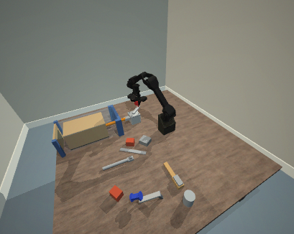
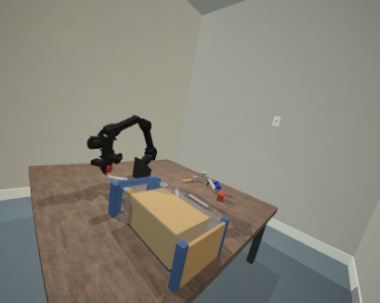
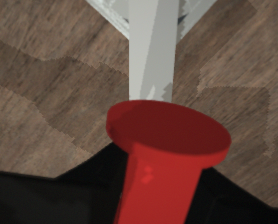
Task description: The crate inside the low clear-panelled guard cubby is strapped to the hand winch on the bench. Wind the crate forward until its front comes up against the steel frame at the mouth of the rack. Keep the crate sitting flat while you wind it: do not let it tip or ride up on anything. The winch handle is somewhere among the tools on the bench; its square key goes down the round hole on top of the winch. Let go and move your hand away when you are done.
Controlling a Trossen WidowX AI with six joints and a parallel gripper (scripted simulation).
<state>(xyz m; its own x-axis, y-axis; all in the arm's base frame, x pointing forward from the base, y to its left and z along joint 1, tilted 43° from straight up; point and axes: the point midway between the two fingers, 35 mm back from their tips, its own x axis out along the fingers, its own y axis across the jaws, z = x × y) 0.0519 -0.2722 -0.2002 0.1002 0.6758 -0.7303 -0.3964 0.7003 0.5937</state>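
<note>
The tan crate (image 1: 85,132) (image 2: 162,209) sits flat in the clear-panelled cubby. An orange strap (image 1: 114,123) (image 2: 129,191) runs from its front through the blue frame (image 1: 121,125) (image 2: 114,200) to the grey winch (image 1: 135,118). A gap shows between crate front and frame. The pale crank arm (image 1: 135,110) (image 2: 115,177) (image 3: 152,60) of the red-knobbed handle stands over the winch top; its key end in the hole is hidden. My gripper (image 1: 136,103) (image 2: 107,169) (image 3: 148,143) is shut on the red knob (image 3: 167,130), above and to one side of the winch.
A red block (image 1: 130,142), grey block (image 1: 145,140), flat bar (image 1: 133,151) and grey rod tool (image 1: 118,164) lie near the winch. Farther off are another red block (image 1: 116,193), a blue-knobbed crank (image 1: 151,197), an orange-handled tool (image 1: 170,170) and a grey cylinder (image 1: 188,198).
</note>
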